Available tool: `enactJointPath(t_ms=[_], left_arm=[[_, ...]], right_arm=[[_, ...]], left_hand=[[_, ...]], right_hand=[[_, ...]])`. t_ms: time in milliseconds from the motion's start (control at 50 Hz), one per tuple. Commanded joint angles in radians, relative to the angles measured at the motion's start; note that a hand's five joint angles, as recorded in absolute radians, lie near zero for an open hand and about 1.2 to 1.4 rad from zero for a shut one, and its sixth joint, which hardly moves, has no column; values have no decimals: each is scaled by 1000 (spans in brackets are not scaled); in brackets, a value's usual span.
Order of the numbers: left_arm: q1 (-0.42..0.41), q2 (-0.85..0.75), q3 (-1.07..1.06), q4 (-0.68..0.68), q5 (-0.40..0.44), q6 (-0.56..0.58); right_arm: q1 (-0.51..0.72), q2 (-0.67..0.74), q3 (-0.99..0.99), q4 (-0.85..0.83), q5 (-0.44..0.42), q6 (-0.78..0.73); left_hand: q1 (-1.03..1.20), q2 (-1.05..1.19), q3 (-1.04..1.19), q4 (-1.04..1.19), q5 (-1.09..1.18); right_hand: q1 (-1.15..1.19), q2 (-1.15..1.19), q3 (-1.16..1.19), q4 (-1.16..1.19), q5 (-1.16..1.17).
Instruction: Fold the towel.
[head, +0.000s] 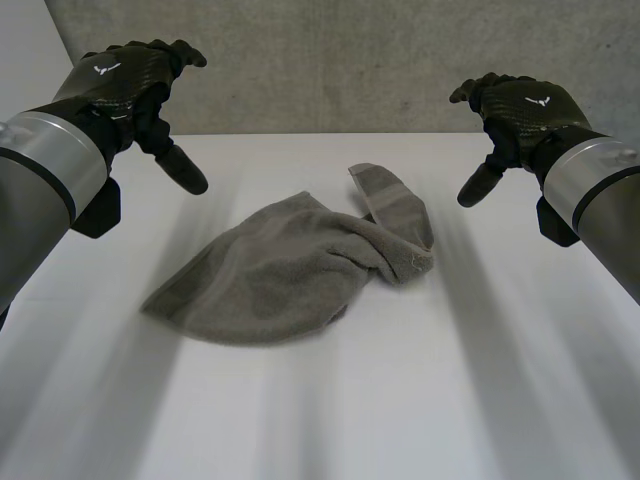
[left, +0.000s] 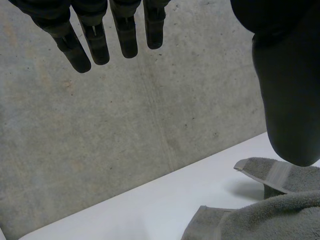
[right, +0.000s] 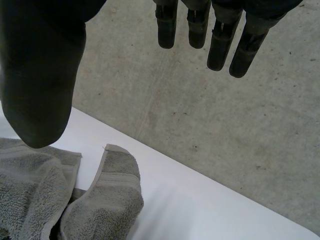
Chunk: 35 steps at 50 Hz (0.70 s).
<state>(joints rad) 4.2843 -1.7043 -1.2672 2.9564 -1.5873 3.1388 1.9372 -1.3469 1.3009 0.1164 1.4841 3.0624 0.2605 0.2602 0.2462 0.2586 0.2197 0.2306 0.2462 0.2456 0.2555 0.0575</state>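
A grey towel (head: 290, 270) lies crumpled in the middle of the white table (head: 480, 380), one corner flipped up toward the far side. My left hand (head: 125, 85) hovers above the table to the towel's far left, open, fingers (left: 95, 42) spread and holding nothing. My right hand (head: 520, 110) hovers to the towel's far right, also open, its fingers (right: 220, 45) straight. In the left wrist view the towel (left: 280, 205) lies below the thumb (left: 287, 95). In the right wrist view the towel's upturned corner (right: 107, 195) lies below the thumb (right: 40, 85).
A grey concrete wall (head: 330, 60) stands behind the table's far edge. Bare table surface surrounds the towel on all sides.
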Motion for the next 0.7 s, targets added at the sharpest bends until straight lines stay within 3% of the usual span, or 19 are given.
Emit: enactJointPath(t_ms=[20, 260, 440, 560, 700], left_arm=[[0, -3, -1, 1, 0, 1], [0, -29, -15, 1, 4, 7], [0, -31, -75, 6, 13, 6], [-1, -89, -196, 81, 15, 9], [-3, -196, -276, 216, 17, 7]], right_arm=[[-1, -3, 6, -6, -2, 1], [-3, -40, 72, -135, -4, -1], [2, -23, 64, -141, -15, -14], [5, 110, 29, -124, -19, -85], [98, 386, -155, -98, -8, -160]], left_hand=[[-82, -82, -68, -80, -216], [-82, -82, -68, -80, -216], [-82, -82, -68, -80, -216], [-82, -82, -68, -80, -216], [-82, -82, -68, -80, -216]], right_hand=[[-56, -72, -71, -81, -58], [-56, -72, -71, -81, -58], [-56, -72, -71, -81, -58], [-56, -72, -71, -81, -58], [-56, -72, -71, -81, -58]])
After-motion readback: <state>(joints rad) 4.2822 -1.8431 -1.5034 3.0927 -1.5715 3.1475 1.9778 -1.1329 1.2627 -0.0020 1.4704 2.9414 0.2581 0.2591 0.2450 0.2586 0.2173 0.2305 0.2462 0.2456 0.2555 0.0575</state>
